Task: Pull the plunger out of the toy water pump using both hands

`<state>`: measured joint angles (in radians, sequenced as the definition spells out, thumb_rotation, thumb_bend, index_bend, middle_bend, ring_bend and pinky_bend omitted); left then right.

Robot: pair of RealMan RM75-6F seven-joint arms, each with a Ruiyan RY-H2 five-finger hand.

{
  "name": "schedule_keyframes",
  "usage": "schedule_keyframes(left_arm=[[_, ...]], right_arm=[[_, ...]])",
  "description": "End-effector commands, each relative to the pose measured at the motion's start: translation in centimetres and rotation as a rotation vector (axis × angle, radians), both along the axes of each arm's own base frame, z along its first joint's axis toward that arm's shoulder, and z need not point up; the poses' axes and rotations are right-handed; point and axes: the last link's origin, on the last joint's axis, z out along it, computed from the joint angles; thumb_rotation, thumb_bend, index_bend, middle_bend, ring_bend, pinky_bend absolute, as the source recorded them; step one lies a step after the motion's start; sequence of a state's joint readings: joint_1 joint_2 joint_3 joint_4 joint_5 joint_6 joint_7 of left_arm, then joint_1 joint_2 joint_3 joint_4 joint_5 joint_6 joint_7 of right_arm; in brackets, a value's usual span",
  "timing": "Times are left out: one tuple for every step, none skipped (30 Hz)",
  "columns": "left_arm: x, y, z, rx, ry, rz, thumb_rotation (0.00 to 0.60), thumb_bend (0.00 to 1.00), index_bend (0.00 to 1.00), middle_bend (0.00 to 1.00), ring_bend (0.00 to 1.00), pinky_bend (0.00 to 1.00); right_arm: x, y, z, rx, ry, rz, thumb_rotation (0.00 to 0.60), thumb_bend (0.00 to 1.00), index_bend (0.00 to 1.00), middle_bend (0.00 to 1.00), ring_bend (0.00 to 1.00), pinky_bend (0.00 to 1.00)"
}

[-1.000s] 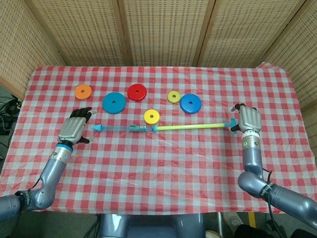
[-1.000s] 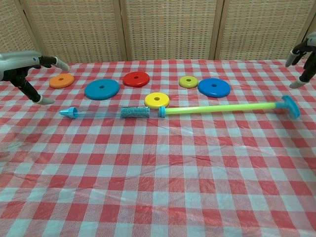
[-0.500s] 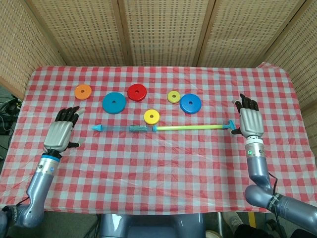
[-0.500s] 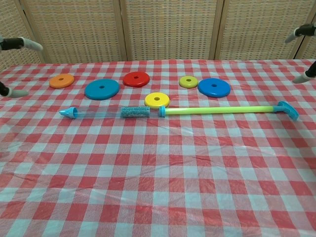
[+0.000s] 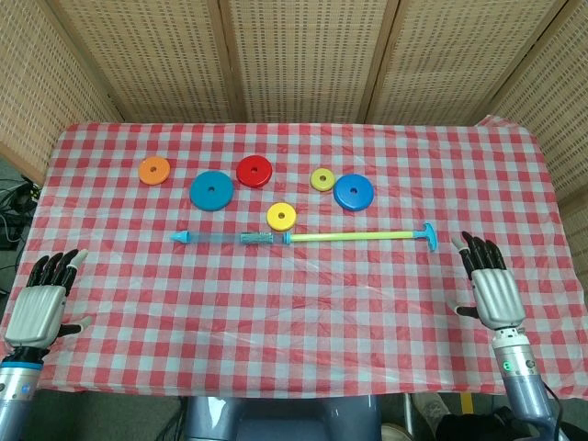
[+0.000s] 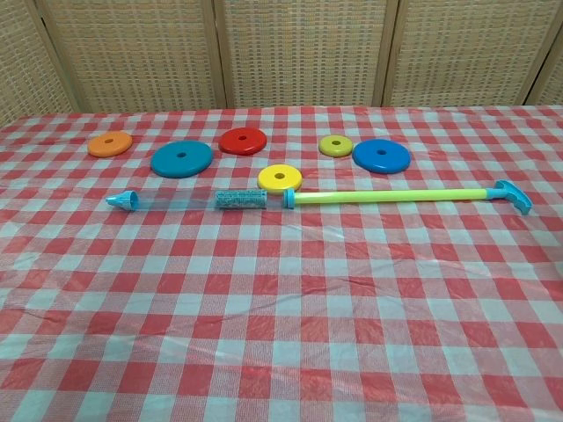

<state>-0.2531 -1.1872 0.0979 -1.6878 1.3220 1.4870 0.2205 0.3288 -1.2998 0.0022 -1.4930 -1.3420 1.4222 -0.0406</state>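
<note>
**Yellow plunger rod drawn far out, both hands off the pump**

Checked red-and-white cloth covers the tabletop (image 5: 303,312), and the toy water pump (image 5: 230,238) lies across its middle, forward of both palms. Its clear blue barrel points toward the left hand (image 5: 39,308); the yellow plunger (image 5: 354,236) sticks out toward the right hand (image 5: 491,287), its blue T-handle (image 5: 429,236) just left of that hand's fingertips but not touching. Each hand sits near the tabletop's near edge, empty, with fingers spread. The chest view shows neither hand.

The rod looks extended almost fully, yet its inner end still sits at the barrel's collar, so I judge the pull unfinished or only just at its limit. A next move would call for the left hand to hold the barrel and the right to take the handle, drawing apart along the pump's axis.

Coloured discs lie beyond the pump; the yellow disc (image 5: 281,217) sits just beside the collar.
</note>
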Motion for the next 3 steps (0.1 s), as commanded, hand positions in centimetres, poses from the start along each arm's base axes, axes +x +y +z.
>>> schedule_keyframes(left_arm=[[-0.24, -0.88, 0.24, 0.008, 0.013, -0.013, 0.600, 0.02, 0.00, 0.00, 0.00, 0.00], [-0.24, -0.98, 0.26, 0.007, 0.019, -0.017, 0.600, 0.02, 0.00, 0.00, 0.00, 0.00], [-0.23, -1.10, 0.34, 0.008, 0.030, -0.021, 0.600, 0.02, 0.00, 0.00, 0.00, 0.00]], right_arm=[[-0.64, 1.05, 0.19, 0.004, -0.013, 0.005, 0.600, 0.05, 0.00, 0.00, 0.00, 0.00], [-0.71, 1.22, 0.19, 0.004, -0.018, 0.007, 0.600, 0.05, 0.00, 0.00, 0.00, 0.00], [-0.78, 1.46, 0.16, 0.003, -0.024, 0.011, 0.600, 0.05, 0.00, 0.00, 0.00, 0.00]])
